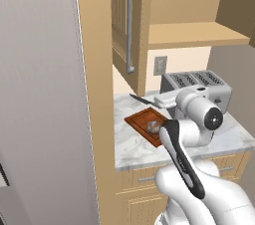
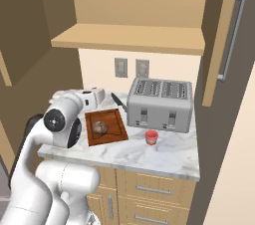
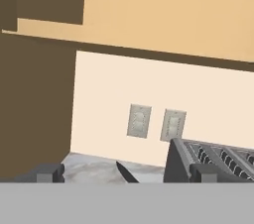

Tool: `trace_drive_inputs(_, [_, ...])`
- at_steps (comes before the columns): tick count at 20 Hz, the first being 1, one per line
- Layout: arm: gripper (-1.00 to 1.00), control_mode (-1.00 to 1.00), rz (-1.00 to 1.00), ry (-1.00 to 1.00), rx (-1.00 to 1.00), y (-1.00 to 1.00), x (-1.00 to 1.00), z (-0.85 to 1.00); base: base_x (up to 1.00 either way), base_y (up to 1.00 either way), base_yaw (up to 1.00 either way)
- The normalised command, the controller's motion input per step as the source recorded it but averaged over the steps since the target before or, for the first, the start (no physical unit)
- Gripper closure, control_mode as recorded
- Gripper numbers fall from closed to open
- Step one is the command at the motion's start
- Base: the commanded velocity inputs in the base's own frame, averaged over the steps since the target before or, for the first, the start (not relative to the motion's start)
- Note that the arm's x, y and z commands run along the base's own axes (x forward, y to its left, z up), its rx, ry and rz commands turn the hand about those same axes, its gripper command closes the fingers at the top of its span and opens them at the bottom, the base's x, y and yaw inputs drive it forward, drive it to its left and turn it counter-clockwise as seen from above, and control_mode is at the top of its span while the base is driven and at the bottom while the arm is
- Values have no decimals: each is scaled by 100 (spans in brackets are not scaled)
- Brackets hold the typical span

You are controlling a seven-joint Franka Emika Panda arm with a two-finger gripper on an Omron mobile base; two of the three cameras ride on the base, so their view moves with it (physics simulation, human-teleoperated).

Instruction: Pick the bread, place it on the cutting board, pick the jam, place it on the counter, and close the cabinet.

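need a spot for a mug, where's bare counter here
Bare marble lies along the counter front edge, right of the cutting board and around the jam. The back is crowded: the toaster, a knife and the board holding the bread.

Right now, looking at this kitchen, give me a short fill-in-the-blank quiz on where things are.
1. The bread lies on the ____.
2. The jam stands on the counter in front of the ____.
3. The cabinet doors above the counter are ____.
4. The gripper holds nothing; its jaws are ____.

Missing words: cutting board; toaster; open; open
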Motion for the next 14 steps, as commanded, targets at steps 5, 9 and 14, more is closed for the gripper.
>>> trace_drive_inputs(5, [-100,-100,0,-10,0,0,-37,13,0,0,0])
trace_drive_inputs(9, [-100,-100,0,-11,0,0,-43,16,0,0,0])
trace_drive_inputs(14, [-100,-100,0,-11,0,2,-43,14,0,0,0])
